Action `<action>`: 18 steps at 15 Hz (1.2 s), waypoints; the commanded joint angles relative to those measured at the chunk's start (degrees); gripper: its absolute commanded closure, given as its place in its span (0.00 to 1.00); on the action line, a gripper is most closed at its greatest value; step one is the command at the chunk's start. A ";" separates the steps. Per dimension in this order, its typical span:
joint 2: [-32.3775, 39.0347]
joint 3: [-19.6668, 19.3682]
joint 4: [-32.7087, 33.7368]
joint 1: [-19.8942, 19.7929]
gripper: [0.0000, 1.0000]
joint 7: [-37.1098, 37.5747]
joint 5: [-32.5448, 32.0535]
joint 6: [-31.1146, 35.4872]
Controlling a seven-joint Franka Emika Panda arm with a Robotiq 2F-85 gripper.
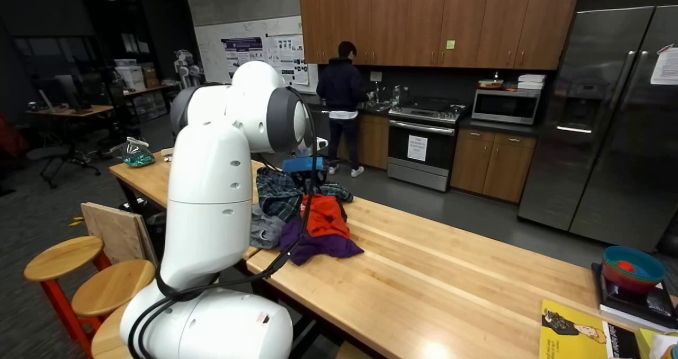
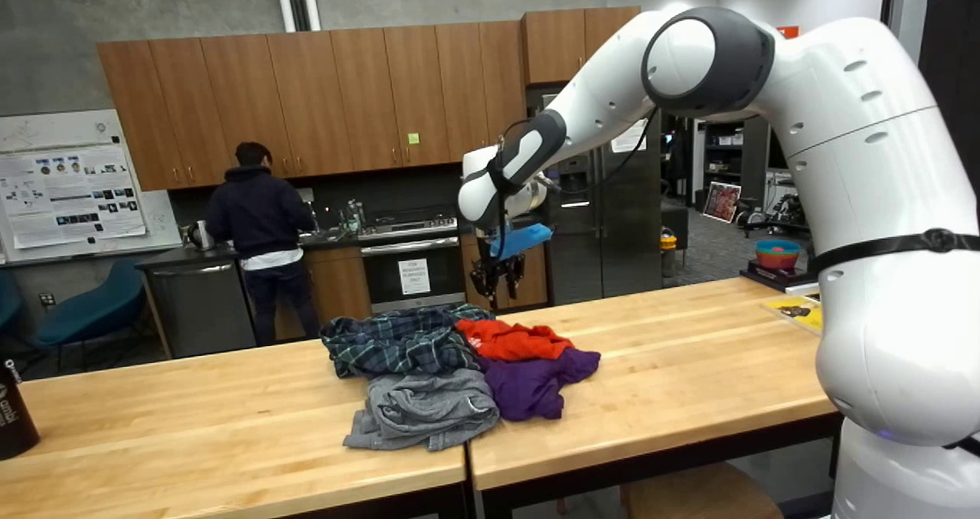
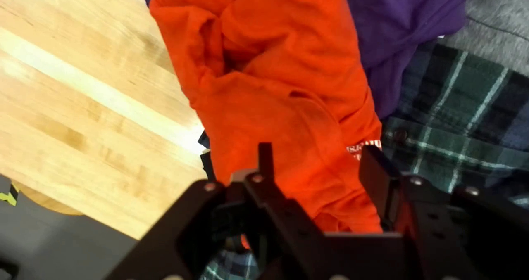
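My gripper (image 3: 317, 158) is open and empty, with its black fingers apart above an orange-red garment (image 3: 285, 119) that has a white-lettered label. In an exterior view the gripper (image 2: 498, 278) hangs above the back of the cloth pile, clear of it. The orange-red garment (image 2: 521, 341) lies crumpled over a purple garment (image 2: 536, 385). A green and navy plaid garment (image 2: 402, 343) lies beside them, with a grey garment (image 2: 429, 410) in front. The plaid (image 3: 467, 119) and the purple cloth (image 3: 392, 20) also show in the wrist view. The gripper partly hides the lower cloth there.
The pile lies across the seam of two wooden tables (image 2: 689, 350). A stack of coloured bowls (image 1: 633, 269) on dark books and a yellow magazine (image 1: 577, 330) are at one end. A dark bottle (image 2: 14, 416) and stools (image 1: 114, 287) are nearby. A person (image 2: 260, 213) stands at the counter.
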 commanded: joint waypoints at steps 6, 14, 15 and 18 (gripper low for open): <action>-15.65 -6.09 -16.87 -4.05 0.00 8.93 -7.46 1.26; -22.10 -8.44 -21.10 -12.40 0.00 4.67 -4.28 -2.90; -22.86 -8.87 -22.63 -13.34 0.00 4.71 -3.80 2.68; -23.71 -9.75 -25.91 -15.13 0.00 5.85 -4.24 15.97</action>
